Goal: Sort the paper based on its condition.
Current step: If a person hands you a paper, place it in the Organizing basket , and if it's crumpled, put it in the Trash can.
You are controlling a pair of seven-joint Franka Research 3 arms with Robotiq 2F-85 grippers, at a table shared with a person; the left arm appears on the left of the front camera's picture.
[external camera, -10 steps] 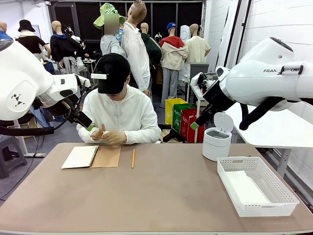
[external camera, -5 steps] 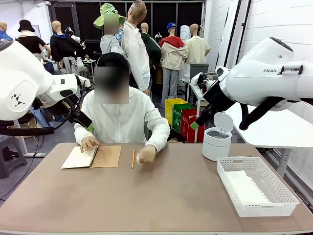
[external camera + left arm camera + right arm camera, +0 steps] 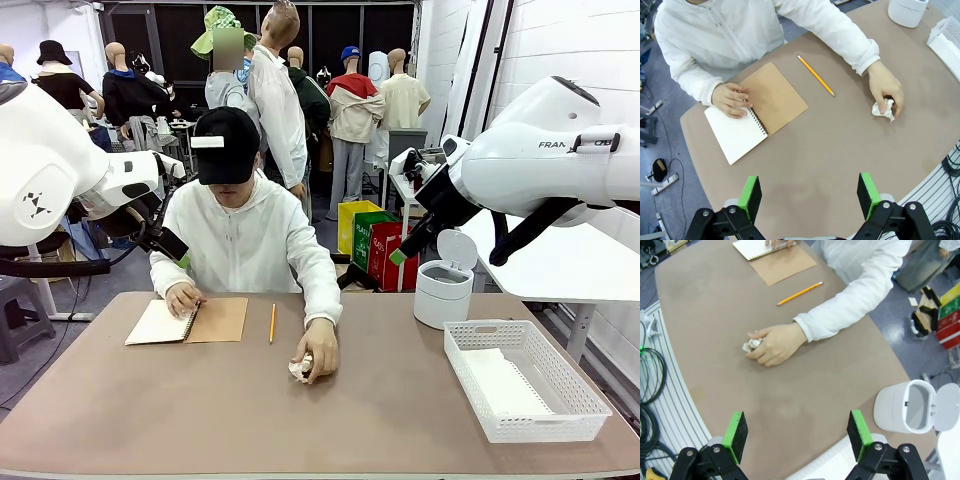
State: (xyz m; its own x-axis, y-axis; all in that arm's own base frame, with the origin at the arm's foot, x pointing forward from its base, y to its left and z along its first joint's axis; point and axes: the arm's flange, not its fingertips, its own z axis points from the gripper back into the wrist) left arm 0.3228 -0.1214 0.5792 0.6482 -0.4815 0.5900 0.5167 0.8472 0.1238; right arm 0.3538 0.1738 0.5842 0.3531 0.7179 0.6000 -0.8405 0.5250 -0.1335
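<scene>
A crumpled ball of white paper (image 3: pixel 299 369) lies near the middle of the brown table, with the person's hand (image 3: pixel 321 360) resting on it. The ball (image 3: pixel 883 110) and the ball (image 3: pixel 752 345) also appear under both wrist cameras. A flat white sheet (image 3: pixel 503 384) lies in the white basket (image 3: pixel 470 380) at the right. My left gripper (image 3: pixel 176 250) hangs high at the left, open and empty, its green pads (image 3: pixel 750 195) wide apart. My right gripper (image 3: pixel 407 248) hangs high at the right, also open, pads (image 3: pixel 735 434) apart above the table.
An open spiral notebook (image 3: pixel 165 321) with a brown cover lies at the far left under the person's other hand. A yellow pencil (image 3: pixel 272 323) lies beside it. A small white bin (image 3: pixel 442 288) with its lid up stands behind the basket.
The person's hands left the chest: one carried the crumpled ball down to mid-table, the other settled on the notebook. Both arms stayed still.
</scene>
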